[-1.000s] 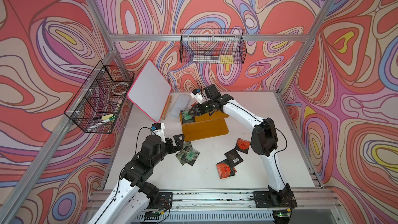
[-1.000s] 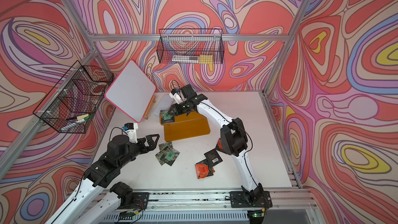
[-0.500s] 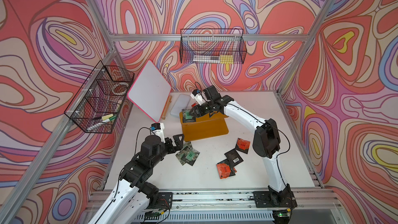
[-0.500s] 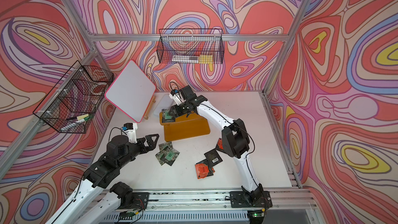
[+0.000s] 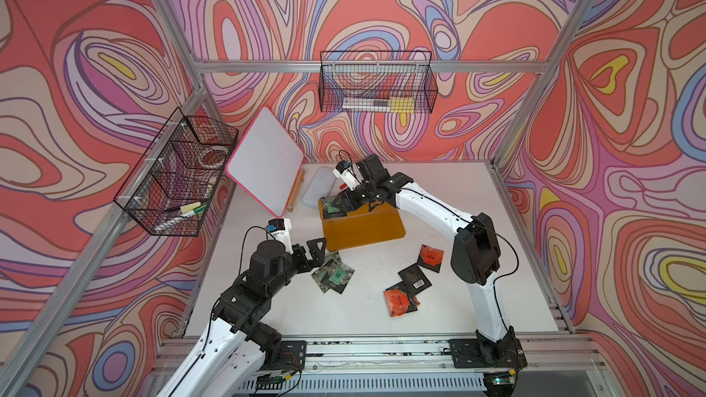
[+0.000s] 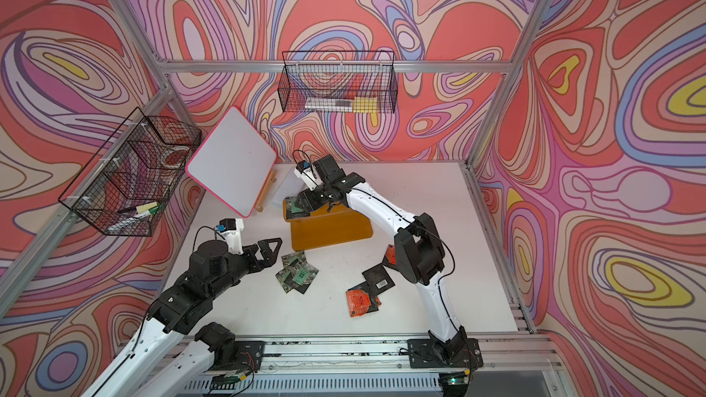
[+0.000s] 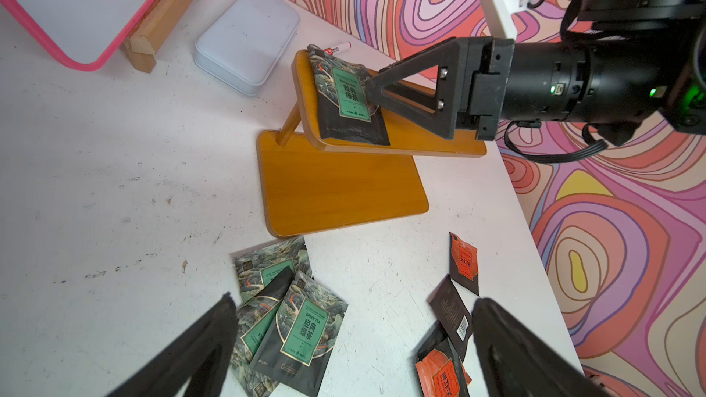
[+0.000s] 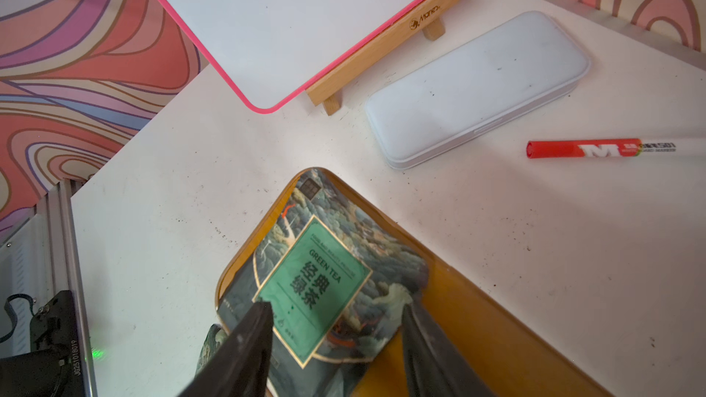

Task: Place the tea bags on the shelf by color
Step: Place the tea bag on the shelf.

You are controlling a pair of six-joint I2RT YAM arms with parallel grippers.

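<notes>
you've set a green tea bag [image 7: 345, 99] on the shelf [image 7: 344, 185]; right end effector [image 8: 338, 341] released. back off, fetch another green one.

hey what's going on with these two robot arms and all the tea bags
They are sorting tea bags onto a yellow shelf. The right hand is over the top step, fingers apart around a green tea bag lying flat there. The left hand hangs open above three more green tea bags on the table. The orange tea bags lie unsorted nearby.
</notes>
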